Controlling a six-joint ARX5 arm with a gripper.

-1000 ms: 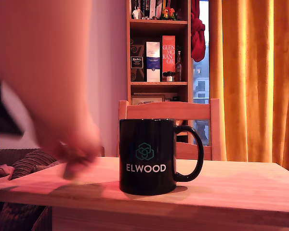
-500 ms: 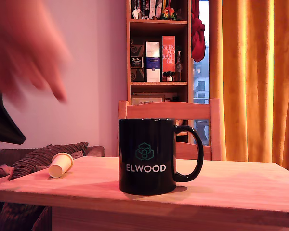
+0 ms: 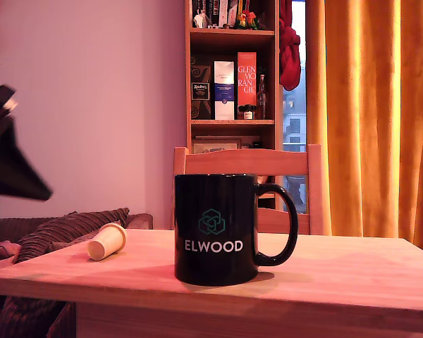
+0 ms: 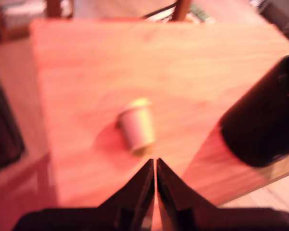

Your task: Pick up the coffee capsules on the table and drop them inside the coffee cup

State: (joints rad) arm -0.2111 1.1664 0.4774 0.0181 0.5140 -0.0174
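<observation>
Clenched on nothing, the tool point(image 4: 155, 166) hangs well above the desk point(image 3: 338, 271), its two dark jaws pressed together with only a thin seam between them in the wrist view. It is not yet over any grasp; in the exterior view only a dark part of it shows at the left edge, high above the wood.

One coffee capsule point(image 3: 106, 241) lies on its side near the desk's edge at the exterior view's left, well apart from the coffee cup point(image 3: 217, 229). Lying down rather than standing, it looks free to roll. Its long axis runs roughly level with the desk; in the exterior view the wider rimmed end points up and right toward the cup, the narrower end toward the camera's left.

The cup stands upright, mouth open upward to receive a drop, handle toward the exterior view's right. I judge the jaws must part before descending across the capsule's body.
</observation>
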